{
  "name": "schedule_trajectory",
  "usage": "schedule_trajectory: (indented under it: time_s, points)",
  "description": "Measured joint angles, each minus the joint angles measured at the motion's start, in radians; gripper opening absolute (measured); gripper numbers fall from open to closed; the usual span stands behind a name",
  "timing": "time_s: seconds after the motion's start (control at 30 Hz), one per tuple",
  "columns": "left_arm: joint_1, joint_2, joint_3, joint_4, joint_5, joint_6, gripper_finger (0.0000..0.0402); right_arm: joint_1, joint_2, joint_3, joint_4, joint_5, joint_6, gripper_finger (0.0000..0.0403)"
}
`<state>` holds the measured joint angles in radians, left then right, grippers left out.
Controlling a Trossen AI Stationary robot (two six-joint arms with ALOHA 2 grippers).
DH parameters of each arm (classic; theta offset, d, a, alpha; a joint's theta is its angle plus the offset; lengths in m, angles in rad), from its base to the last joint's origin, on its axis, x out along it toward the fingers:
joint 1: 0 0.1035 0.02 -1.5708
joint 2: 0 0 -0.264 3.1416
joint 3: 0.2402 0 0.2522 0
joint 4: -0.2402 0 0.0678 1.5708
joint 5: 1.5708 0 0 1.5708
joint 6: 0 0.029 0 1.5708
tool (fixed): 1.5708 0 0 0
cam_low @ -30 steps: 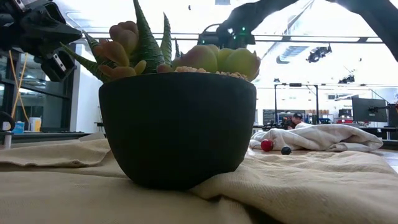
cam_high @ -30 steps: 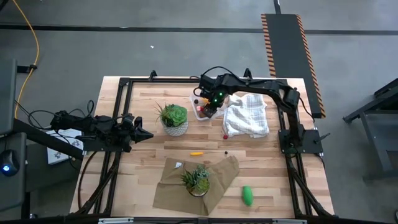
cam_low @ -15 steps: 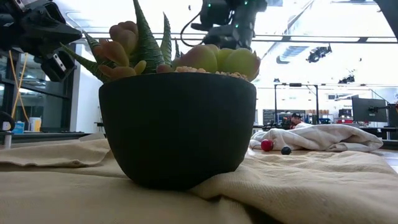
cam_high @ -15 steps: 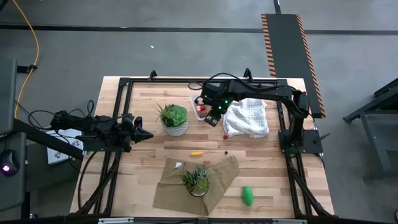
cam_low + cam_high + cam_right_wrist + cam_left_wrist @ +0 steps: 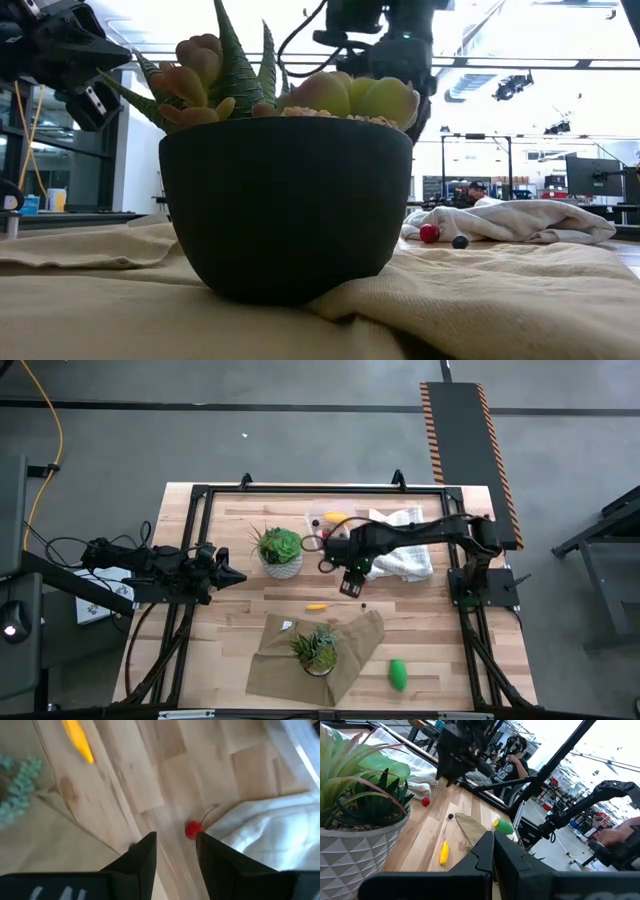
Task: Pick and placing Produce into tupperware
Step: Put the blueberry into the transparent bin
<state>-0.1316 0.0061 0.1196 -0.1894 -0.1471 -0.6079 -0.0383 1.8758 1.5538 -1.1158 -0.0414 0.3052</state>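
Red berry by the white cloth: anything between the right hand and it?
Nothing visible. The right hand hangs open above the red berry, which lies on bare wood touching the white cloth's edge; the cloth is beside it, not over it.

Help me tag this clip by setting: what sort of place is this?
Probably a robotics lab or workshop: a framed wooden table on bare grey floor, a hazard-striped ramp, and workstations with a person beyond.

Grey concrete floor (image 5: pixel 250 450), hazard-striped ramp (image 5: pixel 470 440), bright ceiling lights (image 5: pixel 520 85).
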Motion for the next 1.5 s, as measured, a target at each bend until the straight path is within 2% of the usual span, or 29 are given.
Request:
schedule_trajectory:
  time_s: [0.23,0.33,0.57,1.13,1.5]
  points:
    - [0.000,0.000,0.000,0.000,0.000,0.000,0.0001,0.035,-0.119,-0.177,0.102,0.004,0.030,0.0128]
    - [0.000,0.000,0.000,0.000,0.000,0.000,0.0001,0.035,-0.168,-0.238,0.127,-0.027,0.054,0.0128]
    - [0.000,0.000,0.000,0.000,0.000,0.000,0.0001,0.059,-0.204,-0.326,0.164,-0.079,0.054,0.0128]
    - [0.000,0.000,0.000,0.000,0.000,0.000,0.0001,0.094,-0.204,-0.342,0.238,-0.067,-0.043,0.0128]
    - [0.000,0.000,0.000,0.000,0.000,0.000,0.0001,0.094,-0.185,-0.342,0.234,-0.092,-0.013,0.0128]
